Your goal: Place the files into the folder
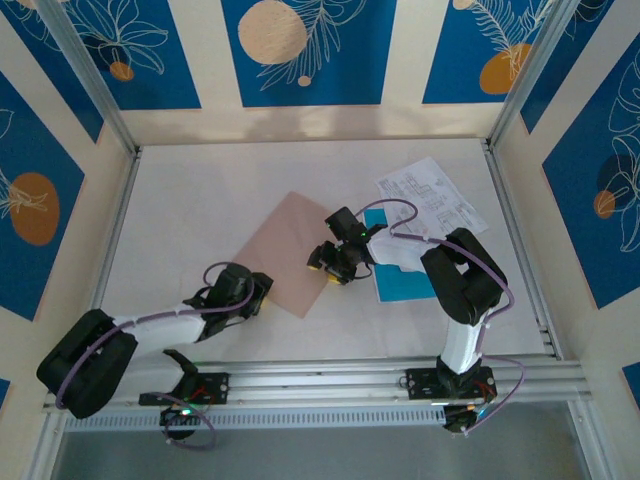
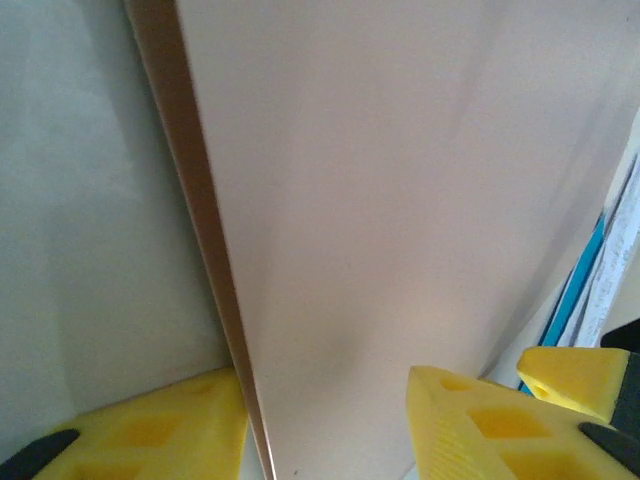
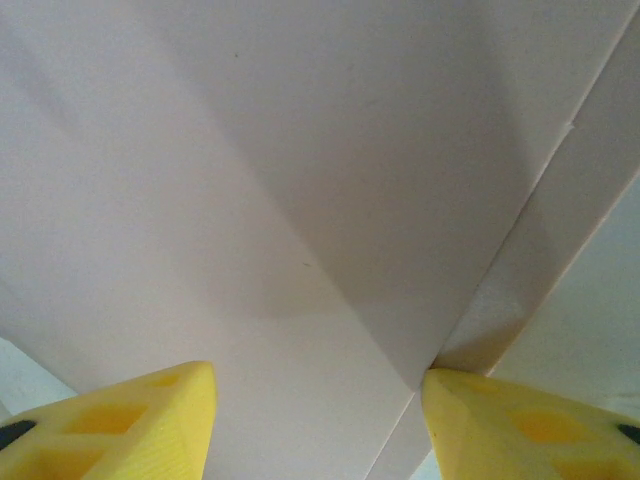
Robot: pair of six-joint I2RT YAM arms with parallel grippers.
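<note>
The pinkish-tan folder [image 1: 290, 250] lies flat mid-table, turned like a diamond. My left gripper [image 1: 260, 292] is at its near-left edge. In the left wrist view the folder [image 2: 400, 200] has its edge running between the yellow fingers [image 2: 150, 430]; the left gripper [image 2: 325, 385] is open. My right gripper [image 1: 324, 264] is at the folder's right corner. It stands open [image 3: 318, 372] over the folder [image 3: 250, 180], one fingertip [image 3: 500, 410] at the straight edge of the cover. The files lie to the right: a cyan sheet [image 1: 405, 282] and printed white sheets [image 1: 430, 195].
Aluminium rails [image 1: 320, 378] run along the near edge by the arm bases, and frame posts [image 1: 520, 90] stand at the back corners. The right arm's body [image 1: 460, 285] hangs over part of the cyan sheet. Bare white tabletop [image 1: 180, 220] stretches left of the folder.
</note>
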